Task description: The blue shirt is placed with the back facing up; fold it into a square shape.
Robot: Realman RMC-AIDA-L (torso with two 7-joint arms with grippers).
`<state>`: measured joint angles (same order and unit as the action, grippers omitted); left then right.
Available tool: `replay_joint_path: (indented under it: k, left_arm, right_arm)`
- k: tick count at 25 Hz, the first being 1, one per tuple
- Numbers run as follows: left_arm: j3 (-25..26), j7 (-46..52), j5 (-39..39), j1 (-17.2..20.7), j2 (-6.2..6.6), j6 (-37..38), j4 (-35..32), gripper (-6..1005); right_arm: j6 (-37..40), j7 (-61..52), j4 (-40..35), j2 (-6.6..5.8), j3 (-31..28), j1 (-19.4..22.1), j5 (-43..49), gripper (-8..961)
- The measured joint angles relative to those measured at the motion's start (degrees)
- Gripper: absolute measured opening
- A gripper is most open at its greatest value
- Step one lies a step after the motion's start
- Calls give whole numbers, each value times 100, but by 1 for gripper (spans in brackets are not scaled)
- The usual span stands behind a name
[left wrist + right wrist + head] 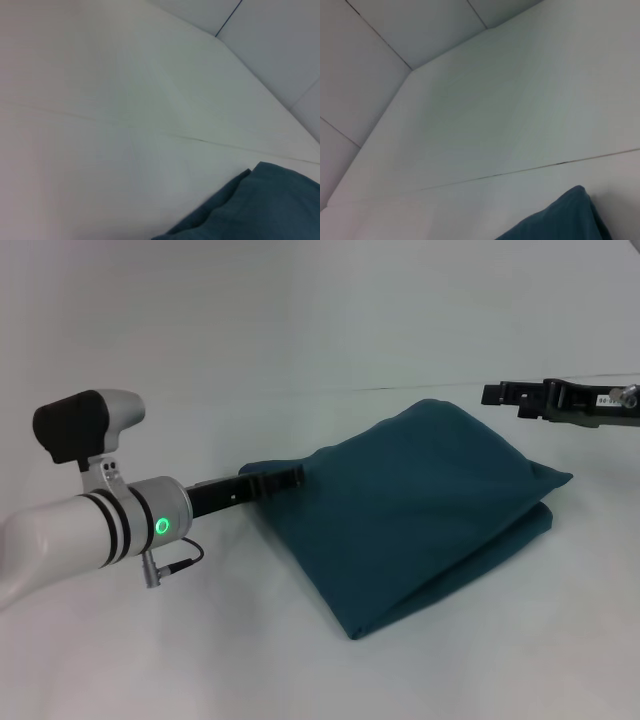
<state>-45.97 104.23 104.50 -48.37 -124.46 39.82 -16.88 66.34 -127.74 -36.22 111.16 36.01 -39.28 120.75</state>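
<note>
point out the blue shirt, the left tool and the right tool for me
blue shirt (420, 510), head view, on the middle of its folded top layer
left tool (275, 480), head view, on its black tip at the shirt's left edge
right tool (497, 395), head view, on its black tip, above and beyond the shirt's right corner

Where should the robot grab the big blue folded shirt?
Probably the dark teal-blue knit shirt's pointed right corner, coming in from the right, level with the white table. It sticks out past the stacked layers, nearest the right gripper.

Plain dark teal-blue shirt (420, 510) on white table (300, 320).
</note>
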Motion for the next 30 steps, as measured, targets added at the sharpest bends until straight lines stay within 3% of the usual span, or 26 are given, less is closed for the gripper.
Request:
replay_joint_path:
  k: [14, 21, 27, 30]
  left_arm:
    - [-70, -6, 7, -101, 0, -247, 62, 949]
    - [-70, -8, 17, -119, 0, -325, 62, 949]
    - [-70, 33, 18, -100, 8, -534, 66, 949]
    - [-70, 40, 18, -93, 9, -582, 70, 948]
  right_arm:
    - [-207, 226, 46, 114, 37, -35, 1, 852]
    - [-353, 232, 53, 152, 81, -58, 15, 720]
    - [-352, 232, 45, 151, 82, -59, 2, 538]
    - [-355, 232, 43, 151, 82, -57, -1, 539]
